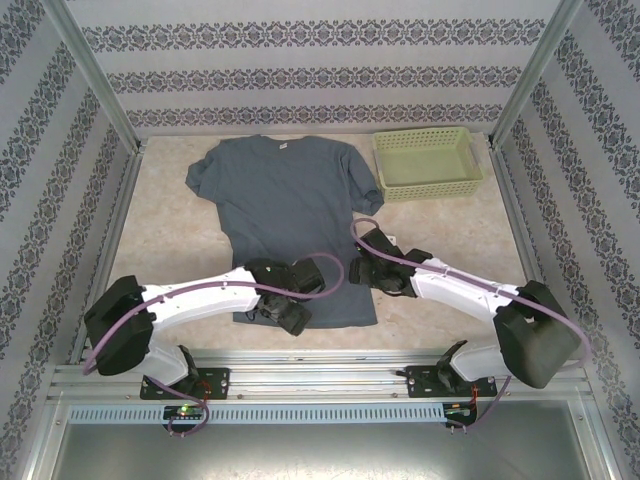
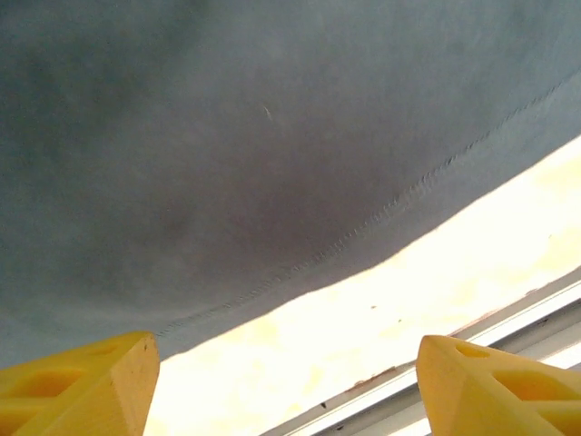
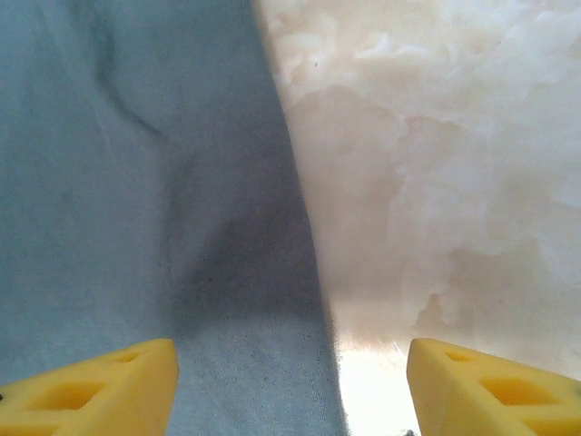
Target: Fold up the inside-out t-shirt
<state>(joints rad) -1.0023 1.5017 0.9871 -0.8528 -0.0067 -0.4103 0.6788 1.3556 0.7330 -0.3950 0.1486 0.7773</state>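
The inside-out t-shirt (image 1: 285,215) lies spread flat in the middle of the table, slate blue-grey, collar toward the back. My left gripper (image 1: 290,315) hovers at the shirt's bottom hem. In the left wrist view the stitched hem of the t-shirt (image 2: 272,182) runs across above the left gripper (image 2: 289,391), whose yellow fingers (image 2: 82,391) stand wide apart with only bare table between them. My right gripper (image 1: 362,268) is at the shirt's right side edge. In the right wrist view the right gripper (image 3: 290,395) is open and straddles the side edge of the t-shirt (image 3: 136,200), with nothing gripped.
A light green basket (image 1: 427,162) stands at the back right, just beside the shirt's right sleeve. The metal rail (image 2: 472,336) of the table's near edge runs close below the hem. Patterned walls enclose the marbled table (image 1: 170,230) on three sides.
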